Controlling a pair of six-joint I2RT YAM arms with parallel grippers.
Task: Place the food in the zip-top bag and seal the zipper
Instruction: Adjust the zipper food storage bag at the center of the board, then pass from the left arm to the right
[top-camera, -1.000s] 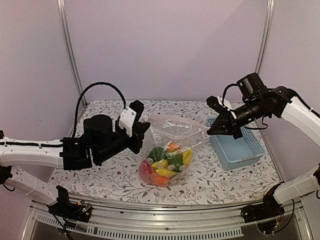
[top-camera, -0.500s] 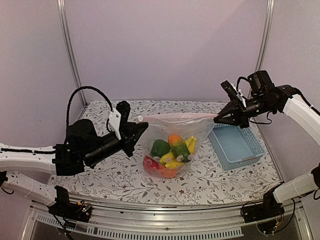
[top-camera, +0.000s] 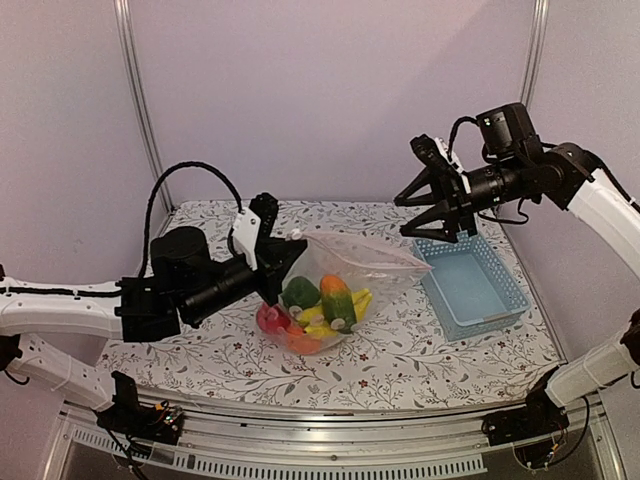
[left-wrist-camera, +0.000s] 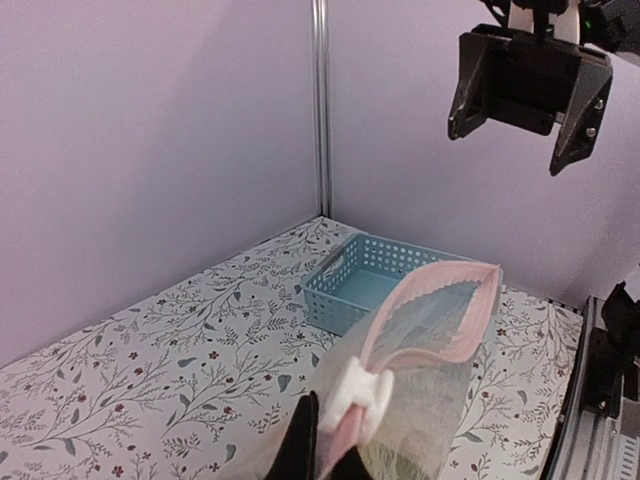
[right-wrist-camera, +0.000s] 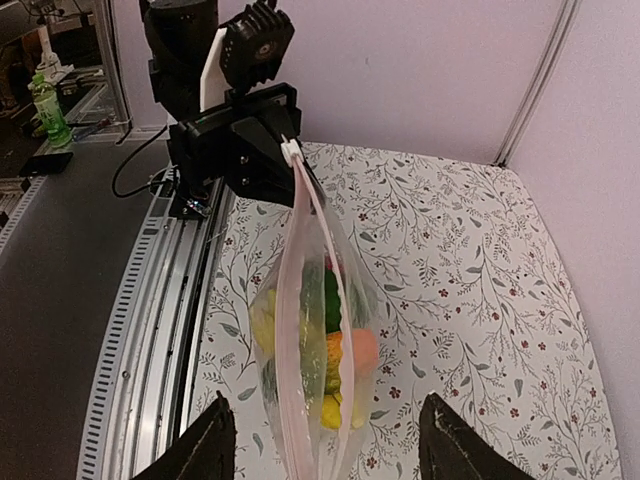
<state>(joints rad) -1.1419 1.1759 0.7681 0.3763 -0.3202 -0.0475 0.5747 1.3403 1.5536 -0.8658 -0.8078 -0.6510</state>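
The clear zip-top bag (top-camera: 375, 268) hangs from its left corner, its bottom hanging above the table. The food (top-camera: 318, 303) sits inside: green, orange, yellow and red pieces (right-wrist-camera: 345, 350). My left gripper (top-camera: 272, 256) is shut on the bag's corner beside the white slider (left-wrist-camera: 361, 391). From there the pink zipper (left-wrist-camera: 455, 335) loops away, and the mouth gapes a little. My right gripper (top-camera: 432, 207) is open and holds nothing, above the bag's free right end (top-camera: 425, 266). In the right wrist view its fingers (right-wrist-camera: 210, 447) straddle the bag (right-wrist-camera: 318, 300) without touching it.
A light blue slatted basket (top-camera: 470, 285) stands at the table's right side, just beyond the bag's free end; it also shows in the left wrist view (left-wrist-camera: 365, 285). The flowered table (top-camera: 440, 355) ends at a metal rail in front, with walls behind and at both sides.
My right gripper has opened, let go of the bag's right end and moved up and left. The freed end has sagged. The left arm has carried the bag slightly up.
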